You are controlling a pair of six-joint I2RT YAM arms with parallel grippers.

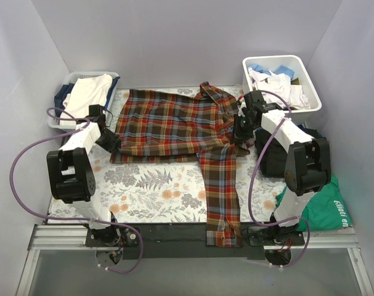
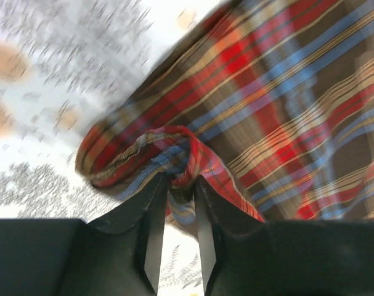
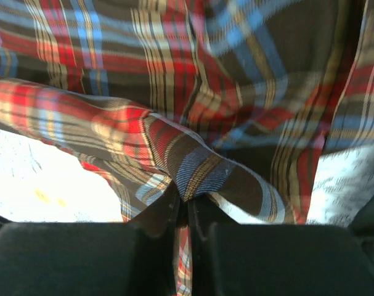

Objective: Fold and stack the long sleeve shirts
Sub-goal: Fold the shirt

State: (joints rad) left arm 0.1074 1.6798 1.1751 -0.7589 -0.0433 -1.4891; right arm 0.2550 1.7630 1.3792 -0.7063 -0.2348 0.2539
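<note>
Hanging over the near edge of the worktop (image 1: 156, 185), one sleeve (image 1: 222, 203) of the plaid shirt (image 1: 168, 123) ran toward the arm bases, not yet folded in. At near right a green garment (image 1: 325, 206) lay beside a dark bundle (image 1: 272, 161); possibly the stack, too hidden to tell.

Mid-worktop, the left end effector (image 2: 182, 180) sat at the shirt's left hem. Its jaws were narrow, with a bunched fold of plaid between the tips; pinched or slack, could not tell. The right end effector (image 3: 187, 196) was clamped tight on a plaid fold near where the sleeve met the body. A hold at opposite sides likely served to stretch the body flat before folding.

The shirt body lay spread out, collar at far right. Farthest back were a basket (image 1: 88, 74) on the left and a bin (image 1: 300, 111) on the right, both holding other laundry.
</note>
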